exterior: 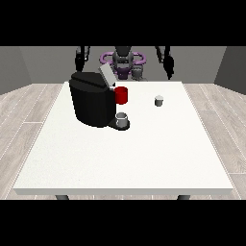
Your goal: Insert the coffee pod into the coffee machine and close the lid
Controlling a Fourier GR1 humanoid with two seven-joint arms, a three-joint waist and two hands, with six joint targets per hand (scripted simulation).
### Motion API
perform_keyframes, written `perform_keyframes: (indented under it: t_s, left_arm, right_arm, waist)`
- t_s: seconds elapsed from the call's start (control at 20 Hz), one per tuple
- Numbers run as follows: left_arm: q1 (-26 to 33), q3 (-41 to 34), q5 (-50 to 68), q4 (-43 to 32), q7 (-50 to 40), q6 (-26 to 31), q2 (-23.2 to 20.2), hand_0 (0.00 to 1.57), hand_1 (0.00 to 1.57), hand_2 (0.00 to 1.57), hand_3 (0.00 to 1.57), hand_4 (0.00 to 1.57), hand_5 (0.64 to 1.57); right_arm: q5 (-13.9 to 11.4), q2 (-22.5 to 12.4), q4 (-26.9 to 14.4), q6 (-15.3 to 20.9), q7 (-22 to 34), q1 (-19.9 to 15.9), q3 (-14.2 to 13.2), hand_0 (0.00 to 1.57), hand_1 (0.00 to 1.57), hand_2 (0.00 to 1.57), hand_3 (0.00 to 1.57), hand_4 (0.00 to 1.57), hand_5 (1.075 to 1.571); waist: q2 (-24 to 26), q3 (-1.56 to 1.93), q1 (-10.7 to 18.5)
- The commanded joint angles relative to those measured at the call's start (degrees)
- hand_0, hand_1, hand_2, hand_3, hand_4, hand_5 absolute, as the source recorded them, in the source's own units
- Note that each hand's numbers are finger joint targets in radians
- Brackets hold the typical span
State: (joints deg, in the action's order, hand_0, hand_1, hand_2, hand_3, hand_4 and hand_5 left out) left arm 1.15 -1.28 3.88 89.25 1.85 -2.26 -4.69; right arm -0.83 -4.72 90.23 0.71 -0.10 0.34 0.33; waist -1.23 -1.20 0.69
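A black coffee machine stands on the white table at the left of centre, its grey lid tilted up and open. A grey cup sits on its drip base, and a red part shows at its right side. The small grey coffee pod stands alone on the table to the machine's right. Both hands hang raised behind the table's far edge: the hand at the view's left above and behind the machine, the hand at the view's right behind the pod. Neither touches anything.
The robot's torso rises behind the far edge of the table. Wooden floor surrounds the table on all sides.
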Motion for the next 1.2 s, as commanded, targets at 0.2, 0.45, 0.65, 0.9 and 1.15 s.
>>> perform_keyframes:
  t_s: [0.2,0.45,0.65,0.9,1.15]
  left_arm:
    - [2.91,2.37,1.06,3.51,3.42,7.06,-1.91,0.0,0.0,0.0,0.0,0.26,1.571]
    - [0.62,2.73,-5.62,2.25,7.7,7.64,-6.89,0.0,0.0,0.0,0.0,0.21,1.571]
    - [-5.67,-3.49,-6.49,-5.64,7.98,6.99,-10.59,0.0,0.0,0.0,0.0,0.0,1.571]
    - [-10.34,-8.07,-2.11,-11.04,2.52,14.06,-16.81,0.0,0.0,0.0,0.0,0.0,1.571]
    - [-13.74,-5.35,-7.17,-17.05,0.24,12.79,-15.79,0.0,0.0,0.0,0.0,0.0,1.571]
  right_arm:
    - [2.47,-1.95,-3.28,-3.2,-0.26,2.79,-2.57,0.0,0.0,0.0,0.0,0.13,1.571]
    - [0.69,3.36,-3.43,6.85,-6.83,-1.12,-5.99,0.0,0.0,0.0,0.0,0.09,1.571]
    - [1.81,2.62,-0.28,3.29,-5.29,-0.95,-3.33,0.0,0.0,0.0,0.0,0.27,1.571]
    - [1.69,3.72,-1.27,5.35,-7.74,-2.14,-3.31,0.0,0.0,0.0,0.0,0.17,1.571]
    - [2.84,2.37,-0.44,3.93,-4.5,-4.02,-2.37,0.0,0.0,0.0,0.0,0.19,1.571]
  waist:
    - [4.15,1.22,0.76]
    - [1.93,1.23,-0.26]
    - [-0.49,1.19,-5.03]
    - [-2.76,1.2,-5.36]
    - [-3.44,1.19,-7.19]
